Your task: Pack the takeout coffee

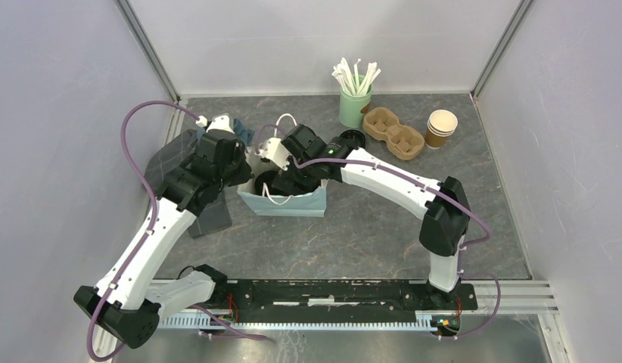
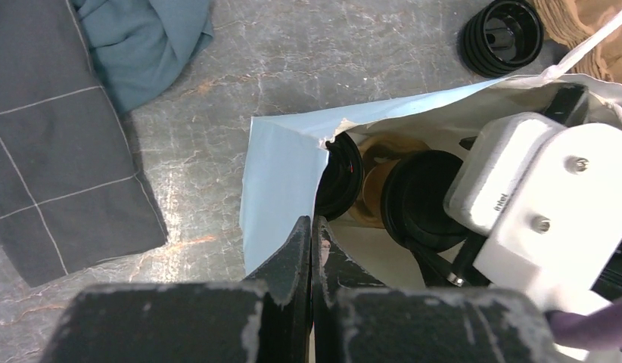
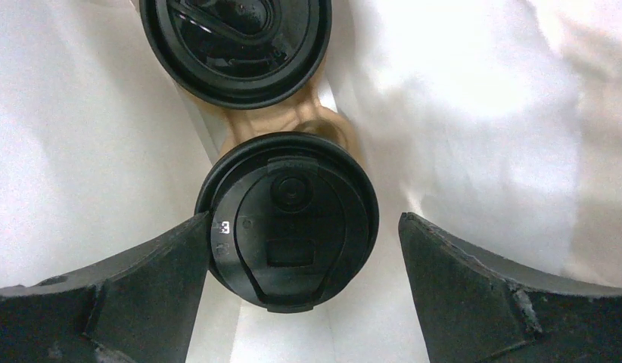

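Tabletop [image 1: 368,227] bag [image 1: 289,203] holds two lidded cups [image 3: 287,219]; right hand [image 3: 305,219] released, left hand [image 2: 312,225] grasping bag.

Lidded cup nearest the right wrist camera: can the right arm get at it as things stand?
Probably yes: the right end effector is open inside the bag, its fingers either side of that cup.

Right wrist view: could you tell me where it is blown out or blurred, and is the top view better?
Right wrist view: the paper bag's inner wall is blown out upper right; pincer fingers slightly soft, nearer cup lid sharp. Top external view: evenly lit, no glare.
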### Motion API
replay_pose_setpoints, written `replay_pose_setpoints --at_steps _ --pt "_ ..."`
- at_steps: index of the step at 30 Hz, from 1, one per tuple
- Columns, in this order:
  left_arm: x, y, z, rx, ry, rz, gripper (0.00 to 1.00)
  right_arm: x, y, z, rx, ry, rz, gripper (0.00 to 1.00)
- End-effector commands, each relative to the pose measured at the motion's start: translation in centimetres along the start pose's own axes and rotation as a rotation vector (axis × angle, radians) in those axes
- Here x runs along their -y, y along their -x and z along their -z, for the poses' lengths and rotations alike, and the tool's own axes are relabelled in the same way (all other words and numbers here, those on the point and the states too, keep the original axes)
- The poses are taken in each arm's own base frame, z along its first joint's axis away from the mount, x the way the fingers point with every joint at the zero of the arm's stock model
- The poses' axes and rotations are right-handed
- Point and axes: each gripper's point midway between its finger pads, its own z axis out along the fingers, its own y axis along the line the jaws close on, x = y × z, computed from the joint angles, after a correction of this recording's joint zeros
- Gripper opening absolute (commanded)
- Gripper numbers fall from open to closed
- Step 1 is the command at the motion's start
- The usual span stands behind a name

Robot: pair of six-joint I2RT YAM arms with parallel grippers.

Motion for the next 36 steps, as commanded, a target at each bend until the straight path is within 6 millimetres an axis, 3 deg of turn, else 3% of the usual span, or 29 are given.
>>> replay_pose_setpoints --at_steps 1,8,17,22,28,33,35,36 --pt "2.0 1.6 1.3 0.037 -0.104 0.009 0.02 1.1 3.4 4.9 0.103 -0.048 -0.068 0.98" --pt "2.4 1.9 1.6 0.024 -0.110 0.022 0.02 1.1 6.7 9.5 0.218 -0.048 -0.154 0.98" --pt "2.2 1.3 1.2 -0.011 -0.084 0.041 0.02 1.3 11.0 17.3 0.465 -0.021 -0.221 0.98" --pt "2.3 1.2 1.1 -0.024 -0.085 0.042 0.02 2.5 11.7 20.0 0.540 -0.079 -0.234 0.98" --pt "2.3 1.2 1.1 0.011 -0.115 0.007 0.02 6.8 9.4 21.0 0.496 -0.314 -0.315 0.98" --pt "3.0 2.0 1.1 0.129 -0.206 -0.028 0.02 8.3 6.8 21.2 0.440 -0.406 -0.359 0.95" --pt "3.8 3.5 2.2 0.275 -0.302 -0.042 0.02 8.5 5.9 21.4 0.439 -0.432 -0.369 0.95" --pt "3.8 3.1 1.9 0.304 -0.327 -0.068 0.02 8.5 5.5 21.7 0.447 -0.440 -0.374 0.95"
